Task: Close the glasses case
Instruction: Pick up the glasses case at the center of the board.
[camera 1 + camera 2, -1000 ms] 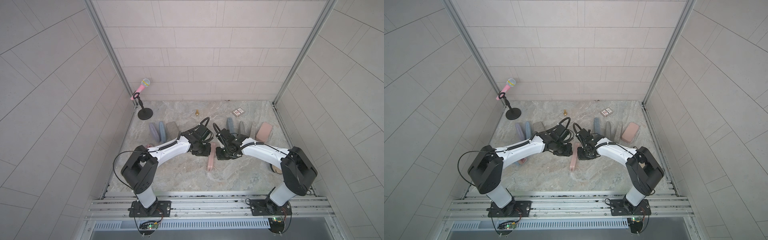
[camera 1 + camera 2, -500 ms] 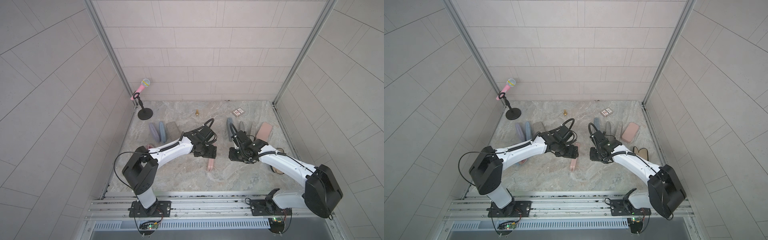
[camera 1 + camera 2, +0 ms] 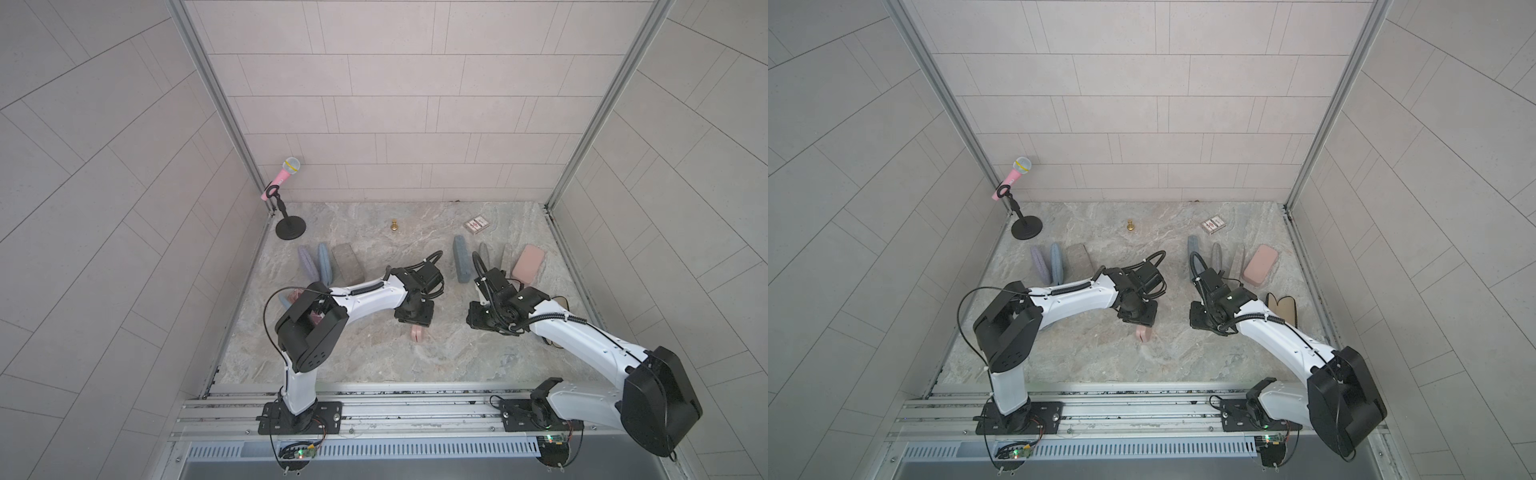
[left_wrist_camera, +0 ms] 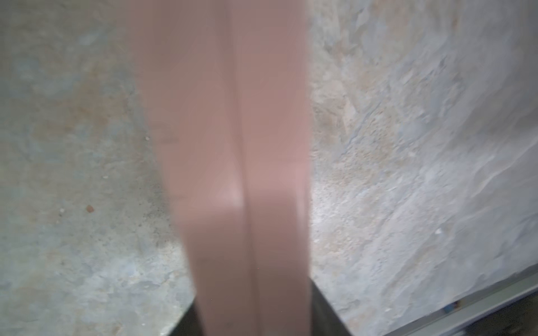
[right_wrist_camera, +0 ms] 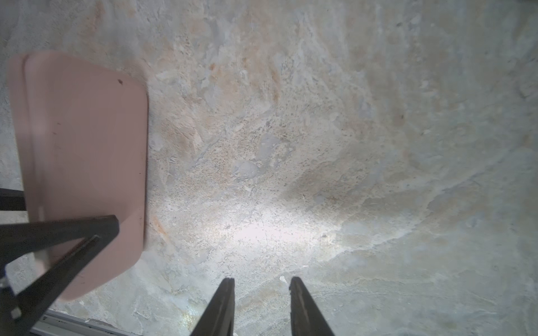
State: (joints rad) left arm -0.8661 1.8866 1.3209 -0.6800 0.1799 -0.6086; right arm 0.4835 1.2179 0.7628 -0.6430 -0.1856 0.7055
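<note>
Fingers (image 5: 72, 228) of the left claw (image 3: 413, 320) straddle the pink glasses case (image 3: 417, 333), one dark finger lying across its broad face and the other showing behind it in the right wrist view. Whether they squeeze the case or only sit against it I cannot tell. The left wrist view is blurred, with the case (image 4: 233, 145) running down the middle and its two halves meeting along a thin seam. In both top views the case stands on a long edge near the centre of the marbled worktop (image 3: 374, 365). Only its near end pokes out just below the left claw in the frame (image 3: 1143, 333). The right claw (image 5: 262, 280) hangs with its tips apart and nothing between them, over bare worktop. In a top view it sits to the right of the case, near it but apart (image 3: 482, 322). Farther out, purple (image 3: 307, 264), blue (image 3: 325, 266) and grey (image 3: 349, 262) cases line up at the upper left of the worktop. A second pink case (image 3: 528, 264) lies at the upper right. A small gold pawn (image 3: 394, 225) and a card box (image 3: 476, 224) rest near the back wall, and a pink microphone (image 3: 286, 174) stands in the far left corner.
</note>
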